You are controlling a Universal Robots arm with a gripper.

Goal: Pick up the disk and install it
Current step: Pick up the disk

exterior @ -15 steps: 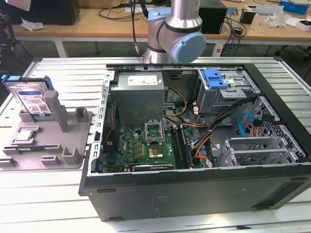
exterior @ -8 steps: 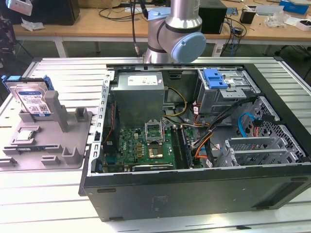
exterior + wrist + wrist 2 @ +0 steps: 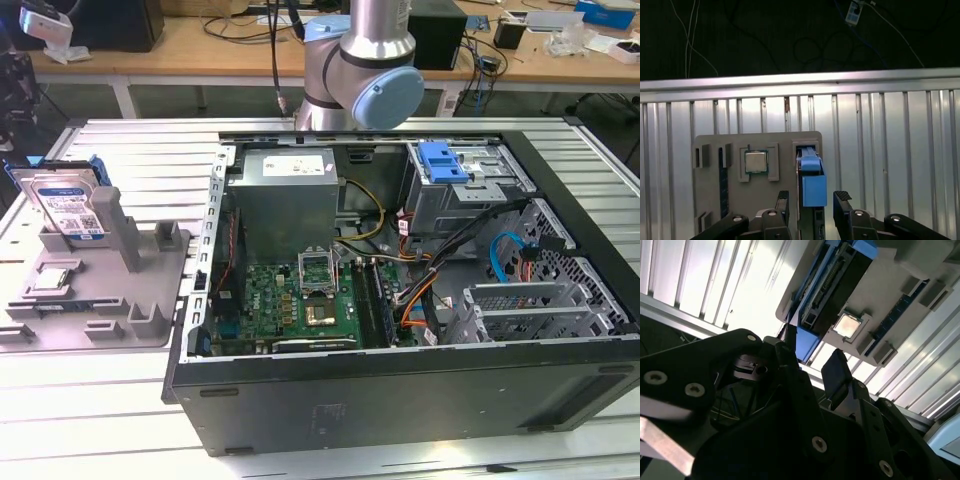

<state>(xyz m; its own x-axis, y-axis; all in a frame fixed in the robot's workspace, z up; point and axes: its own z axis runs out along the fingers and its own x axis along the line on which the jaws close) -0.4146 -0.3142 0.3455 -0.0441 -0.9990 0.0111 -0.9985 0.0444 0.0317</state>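
Tool [image 3: 812, 196] released, its two fingers [image 3: 842, 202] flanking one upright disk [image 3: 813, 182] beside one chip [image 3: 755, 162] on one gray holder [image 3: 707, 195].

An open computer case [image 3: 400, 400] lies on the ribbed metal counter [image 3: 90, 400], showing a green motherboard [image 3: 290, 300], a grey power supply [image 3: 285, 190] and a bright blue latch [image 3: 442, 160]. Just beside it, at the exterior view's left, a grey holder [image 3: 150, 290] carries a small square silver chip [image 3: 52, 281].

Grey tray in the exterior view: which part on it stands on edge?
The disk, silver with a white label and a blue frame, stands on edge; the small square chip lies flat.
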